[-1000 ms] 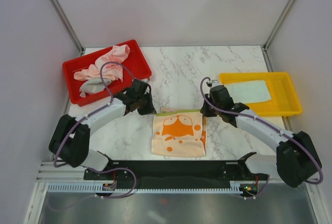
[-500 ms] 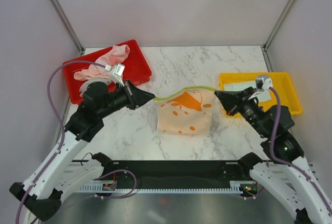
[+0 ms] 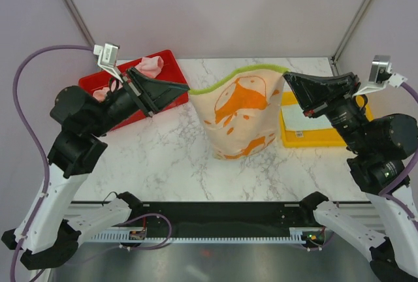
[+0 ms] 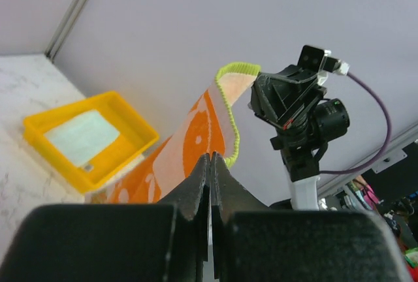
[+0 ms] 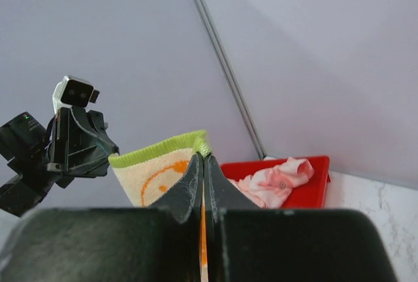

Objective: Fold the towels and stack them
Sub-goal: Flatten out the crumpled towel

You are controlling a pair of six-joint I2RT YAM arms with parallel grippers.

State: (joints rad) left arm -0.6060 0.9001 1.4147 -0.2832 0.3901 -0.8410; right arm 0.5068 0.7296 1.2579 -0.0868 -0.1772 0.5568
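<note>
Cream, orange-printed terry towel (image 3: 241, 115) hangs spread for folding — left gripper (image 3: 187, 89) at its 10 o'clock corner, right gripper (image 3: 286, 77) at 2 o'clock, both pinched shut on it.

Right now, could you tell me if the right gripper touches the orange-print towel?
Touching: the right wrist view shows the right gripper pinching the towel at its green corner.

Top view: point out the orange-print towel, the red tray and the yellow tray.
orange-print towel (image 3: 238, 115), top external view, on the orange print in the middle of the hanging cloth
red tray (image 3: 174, 68), top external view, bare floor near its right end
yellow tray (image 3: 313, 141), top external view, near rim
</note>
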